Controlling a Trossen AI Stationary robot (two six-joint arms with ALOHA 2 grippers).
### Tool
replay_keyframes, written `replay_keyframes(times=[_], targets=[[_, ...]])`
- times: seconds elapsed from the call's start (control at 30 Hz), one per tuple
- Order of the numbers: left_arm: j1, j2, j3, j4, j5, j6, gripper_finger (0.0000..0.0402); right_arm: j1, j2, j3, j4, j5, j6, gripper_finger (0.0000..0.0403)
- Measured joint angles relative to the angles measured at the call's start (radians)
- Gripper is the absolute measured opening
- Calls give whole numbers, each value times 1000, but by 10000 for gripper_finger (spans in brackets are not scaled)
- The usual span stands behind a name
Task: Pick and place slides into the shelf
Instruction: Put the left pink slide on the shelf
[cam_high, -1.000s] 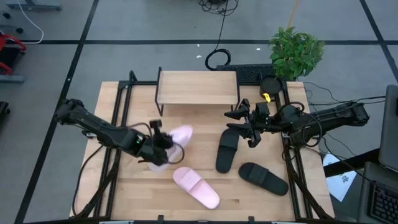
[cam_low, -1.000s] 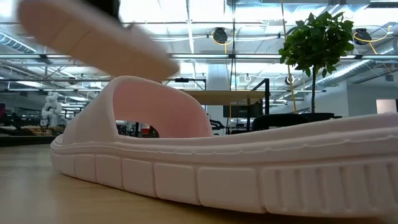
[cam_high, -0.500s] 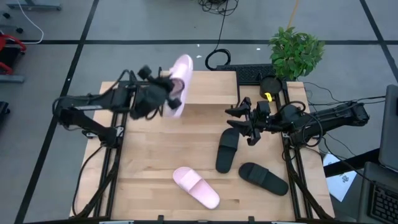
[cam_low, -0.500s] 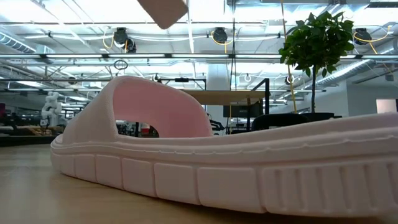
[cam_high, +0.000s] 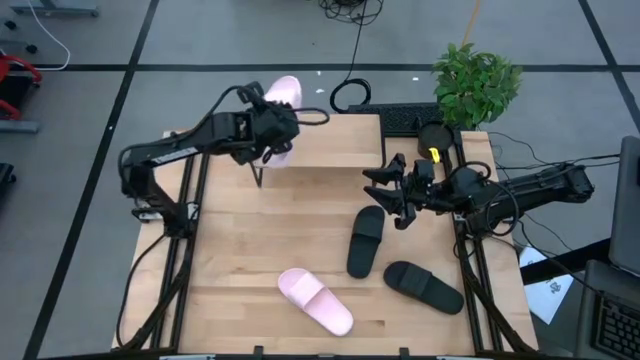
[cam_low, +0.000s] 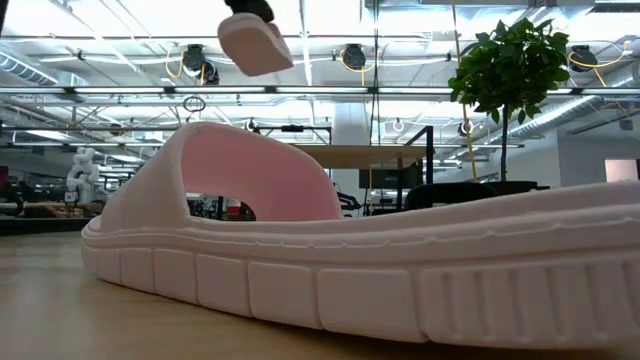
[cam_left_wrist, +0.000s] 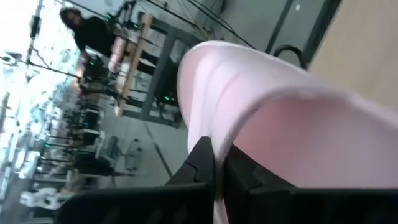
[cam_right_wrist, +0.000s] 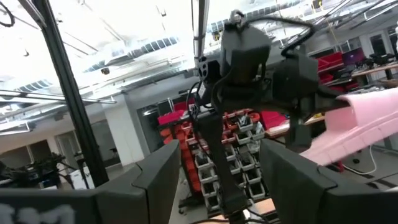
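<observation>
My left gripper (cam_high: 268, 135) is shut on a pale pink slide (cam_high: 281, 112) and holds it in the air over the left end of the shelf (cam_high: 325, 142), a light wooden board on black legs at the table's far side. The low view shows that slide high up (cam_low: 255, 42). The other pink slide (cam_high: 315, 300) lies sole down near the table's near edge and fills the low view (cam_low: 330, 260). Two black slides (cam_high: 365, 240) (cam_high: 423, 285) lie flat right of the centre. My right gripper (cam_high: 387, 192) is open above the far end of the nearer black slide and touches nothing. My left gripper has the pink slide pinched between its two fingers (cam_left_wrist: 202, 163) at the pink edge beside them (cam_left_wrist: 214, 134); whether that edge is strap or sole I cannot tell. The slide is lifted clear of table and shelf, and its length runs toward the far edge.
A potted plant (cam_high: 476, 78) stands at the far right corner beside a dark device (cam_high: 412, 117). Black frame rails (cam_high: 192, 200) run along the table's left and right sides. Bare wood shows between the shelf and the near pink slide.
My left gripper has risen from the table's left-centre and swung to the far edge, carrying the pink slide with it. The slide now stands over the shelf's left end, lifted clear; in the last half second it has shifted toward the far side and slightly to the left.
</observation>
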Motion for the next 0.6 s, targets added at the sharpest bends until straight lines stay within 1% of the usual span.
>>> replay_keyframes(times=[0.13, 0.23, 0.47, 0.6], targets=[[1, 65, 93, -61, -49, 49, 0, -4, 0, 0, 0, 0, -4, 210], [10, 115, 136, -124, -53, 45, 0, -9, 0, 0, 0, 0, -14, 210], [73, 207, 141, -305, -47, -18, 0, -9, 0, 0, -10, 0, -19, 210], [103, 239, 141, -318, -40, -61, 0, -10, 0, 0, -16, 0, -26, 210]])
